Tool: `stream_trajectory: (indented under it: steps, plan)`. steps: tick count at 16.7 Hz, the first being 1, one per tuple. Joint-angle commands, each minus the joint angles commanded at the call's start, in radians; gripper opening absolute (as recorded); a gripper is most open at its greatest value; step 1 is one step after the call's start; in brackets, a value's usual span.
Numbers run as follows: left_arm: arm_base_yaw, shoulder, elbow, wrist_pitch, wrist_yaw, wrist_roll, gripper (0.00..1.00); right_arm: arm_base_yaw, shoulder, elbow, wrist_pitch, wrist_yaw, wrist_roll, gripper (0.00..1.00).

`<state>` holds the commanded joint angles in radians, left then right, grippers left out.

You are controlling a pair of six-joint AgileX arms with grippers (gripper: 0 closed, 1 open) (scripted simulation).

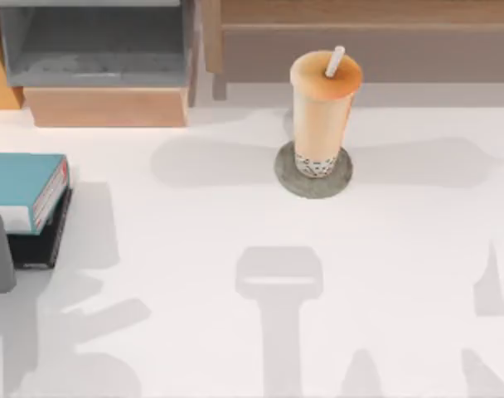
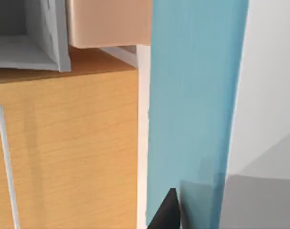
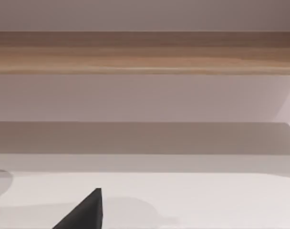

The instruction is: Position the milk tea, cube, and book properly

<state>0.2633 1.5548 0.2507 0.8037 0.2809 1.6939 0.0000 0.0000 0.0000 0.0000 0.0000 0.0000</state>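
Standing upright on the grey disc [image 1: 313, 171], the milk tea [image 1: 322, 104] leaves open bench [image 1: 235, 232] toward the book [image 1: 24, 189] at the left edge; I cannot tell either hand's state.

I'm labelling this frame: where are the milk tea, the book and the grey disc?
milk tea [image 1: 321, 108]: top view, cup's peach side.
book [image 1: 20, 184]: top view, teal cover.
grey disc [image 1: 287, 170]: top view, bare rim beside the cup's base.

wooden rail [image 3: 145, 52]: runs across at 12 o'clock | white surface [image 3: 192, 200]: below it | dark fingertip [image 3: 85, 212]: at 7 o'clock
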Motion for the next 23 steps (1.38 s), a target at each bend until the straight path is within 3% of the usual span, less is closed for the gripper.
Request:
stream_trajectory:
  steps: [17,23]
  plan:
    - [0.011,0.046,-0.008,0.005,-0.008,0.029,0.00,0.000,0.000,0.000,0.000,0.000,0.000,1.00]
    - [0.011,0.046,-0.008,0.005,-0.008,0.029,0.45,0.000,0.000,0.000,0.000,0.000,0.000,1.00]
